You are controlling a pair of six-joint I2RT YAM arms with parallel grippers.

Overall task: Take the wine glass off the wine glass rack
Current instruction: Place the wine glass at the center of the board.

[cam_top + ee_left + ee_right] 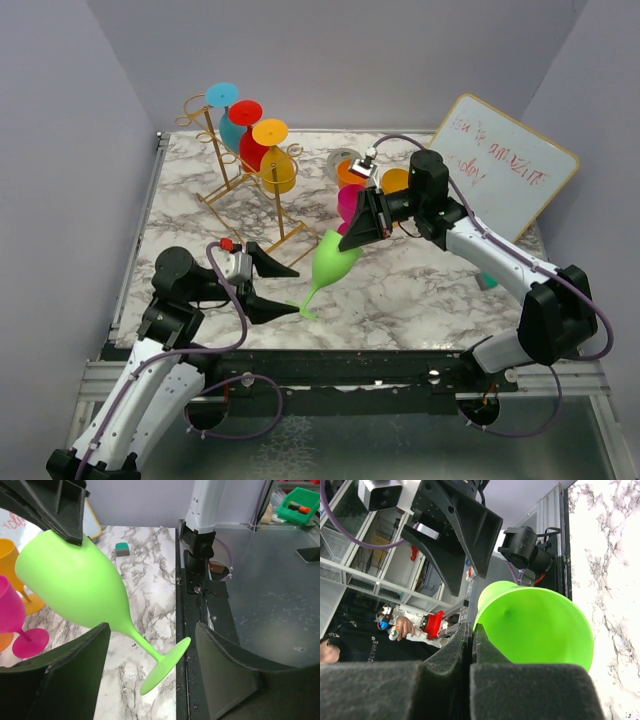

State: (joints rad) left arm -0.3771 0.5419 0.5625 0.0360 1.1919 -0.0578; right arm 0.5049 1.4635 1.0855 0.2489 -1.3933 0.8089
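Our right gripper [352,232] pinches the wine glass [335,262] by its rim, bearing it alone, we judge; below it, our left gripper [287,291] stands spread

White marble-patterned bench [430,290], veined in grey, between plain grey walls. A whiteboard [510,170] scrawled with red handwriting, too loose to read, leans at the far right corner. Left of it, toward the middle of the bench, a pink goblet [10,614] stands upright just beside two orange goblets [395,181]. A small teal block [122,549] lies near the right edge. Off the bench, past a grey metal plate [270,595], a green bin [299,505] holds something orange.
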